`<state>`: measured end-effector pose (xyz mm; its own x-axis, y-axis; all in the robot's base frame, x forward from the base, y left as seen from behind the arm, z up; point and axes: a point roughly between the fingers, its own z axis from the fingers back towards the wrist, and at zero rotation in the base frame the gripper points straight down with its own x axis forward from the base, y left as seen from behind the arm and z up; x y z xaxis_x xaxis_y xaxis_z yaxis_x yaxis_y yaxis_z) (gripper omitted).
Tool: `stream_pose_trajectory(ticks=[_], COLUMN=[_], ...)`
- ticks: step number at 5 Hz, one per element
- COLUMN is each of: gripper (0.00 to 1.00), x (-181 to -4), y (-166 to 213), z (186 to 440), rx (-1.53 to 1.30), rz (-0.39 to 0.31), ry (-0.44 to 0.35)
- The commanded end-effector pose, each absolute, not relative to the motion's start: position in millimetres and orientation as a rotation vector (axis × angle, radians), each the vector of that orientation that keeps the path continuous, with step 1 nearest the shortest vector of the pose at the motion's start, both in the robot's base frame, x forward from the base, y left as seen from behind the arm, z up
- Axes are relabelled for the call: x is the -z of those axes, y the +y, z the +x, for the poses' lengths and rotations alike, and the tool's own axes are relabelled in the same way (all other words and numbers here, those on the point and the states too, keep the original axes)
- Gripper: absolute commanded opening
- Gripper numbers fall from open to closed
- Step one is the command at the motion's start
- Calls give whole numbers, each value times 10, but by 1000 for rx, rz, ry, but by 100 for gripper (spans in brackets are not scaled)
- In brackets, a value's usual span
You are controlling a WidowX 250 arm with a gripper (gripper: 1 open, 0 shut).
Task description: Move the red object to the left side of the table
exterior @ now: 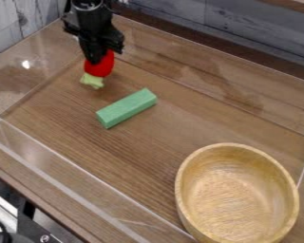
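The red object [102,65] is a small rounded bright red toy with a pale green stub [92,82] at its lower end. It hangs just above the brown wood-grain table [180,104], toward the far left. My black gripper [99,55] points steeply down and is shut on the red object from above. The upper part of the toy is hidden between the fingers.
A long green rectangular block [125,107] lies on the table, to the right of and nearer than the gripper. A round wooden bowl [237,194] sits at the near right. Low clear acrylic walls [28,66] edge the tabletop.
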<state>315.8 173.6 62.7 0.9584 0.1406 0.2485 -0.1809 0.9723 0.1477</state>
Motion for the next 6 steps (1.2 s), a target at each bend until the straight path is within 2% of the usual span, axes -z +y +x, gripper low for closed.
stream_pose_trajectory(ticks=[1, 2, 6], gripper=[0, 0, 0], x=[-707, -606, -421], y=[1874, 1897, 1870], z=[3275, 3305, 3346], rx=[-170, -168, -159], rz=[206, 211, 201], ry=[-277, -259, -206])
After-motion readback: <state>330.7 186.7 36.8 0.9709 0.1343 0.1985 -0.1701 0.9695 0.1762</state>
